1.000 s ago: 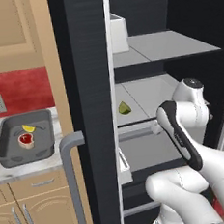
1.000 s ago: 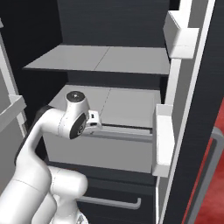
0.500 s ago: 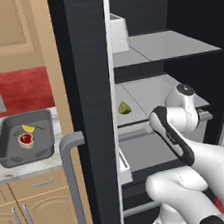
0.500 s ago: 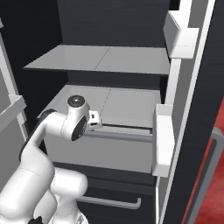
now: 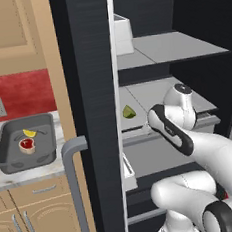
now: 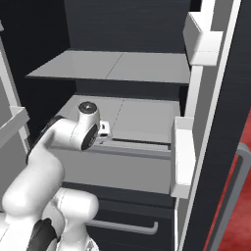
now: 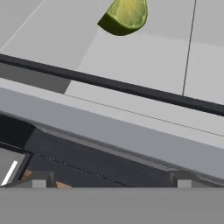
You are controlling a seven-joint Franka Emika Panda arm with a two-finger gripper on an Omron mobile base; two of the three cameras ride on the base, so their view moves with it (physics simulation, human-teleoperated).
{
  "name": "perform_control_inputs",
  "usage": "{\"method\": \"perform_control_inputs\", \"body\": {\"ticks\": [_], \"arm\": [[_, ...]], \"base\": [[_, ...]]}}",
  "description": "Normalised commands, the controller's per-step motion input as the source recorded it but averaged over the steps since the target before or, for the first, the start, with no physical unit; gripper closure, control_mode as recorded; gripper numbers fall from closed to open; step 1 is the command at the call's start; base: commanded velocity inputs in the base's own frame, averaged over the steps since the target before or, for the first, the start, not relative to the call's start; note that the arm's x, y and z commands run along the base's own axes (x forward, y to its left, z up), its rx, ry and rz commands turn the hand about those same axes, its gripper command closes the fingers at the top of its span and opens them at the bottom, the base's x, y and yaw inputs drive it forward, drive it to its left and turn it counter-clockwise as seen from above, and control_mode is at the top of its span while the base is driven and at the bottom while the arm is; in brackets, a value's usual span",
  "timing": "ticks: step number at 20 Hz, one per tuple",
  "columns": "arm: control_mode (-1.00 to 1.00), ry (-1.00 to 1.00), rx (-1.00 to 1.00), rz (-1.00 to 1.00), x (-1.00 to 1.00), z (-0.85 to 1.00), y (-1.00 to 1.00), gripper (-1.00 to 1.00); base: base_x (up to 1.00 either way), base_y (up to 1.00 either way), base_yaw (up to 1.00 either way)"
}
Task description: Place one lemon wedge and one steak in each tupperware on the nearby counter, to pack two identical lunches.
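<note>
One lunch is looking packed already — the grey tupperware (image 5: 11, 161) sitting on the marbled counter (image 5: 23, 176) at the left is holding a yellow lemon wedge (image 5: 29, 132) and a small red steak (image 5: 26, 144), side by side on its floor. I can't make out a second container from where I'm standing, so that half of the job appears to be waiting.

The white arm (image 5: 174, 130) is reaching into the open refrigerator, its wrist hanging over the front lip of the middle shelf (image 6: 142, 120). A greenish citrus wedge (image 7: 124, 16) is lying on that shelf toward its left side, near the inner edge of the door (image 5: 93, 90), and the hand camera is looking straight up the shelf at it, with the dark rail of the shelf front lying between. The gripper's jaws are standing fully spread with nothing between them, the wedge well ahead of the fingers and untouched.

So, as I judge it, this is the start of the second lunch — the wedge has yet to be picked up and carried to the counter, and a second steak, which I can't spot anywhere in the fridge, would be following after.
</note>
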Motion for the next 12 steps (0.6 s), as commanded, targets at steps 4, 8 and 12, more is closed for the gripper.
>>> {"method": "perform_control_inputs", "body": {"ticks": [4,8,12], "arm": [[-1.00,0.03,0.01,0.00,0.55,0.01,0.50,-1.00],[-1.00,0.00,0.01,-0.04,0.60,0.08,0.24,-1.00],[-1.00,0.00,0.00,-0.09,0.59,0.05,0.17,-1.00]], "base": [[0.00,0.00,0.00],[0.00,0.00,0.00],[0.00,0.00,0.00]]}}
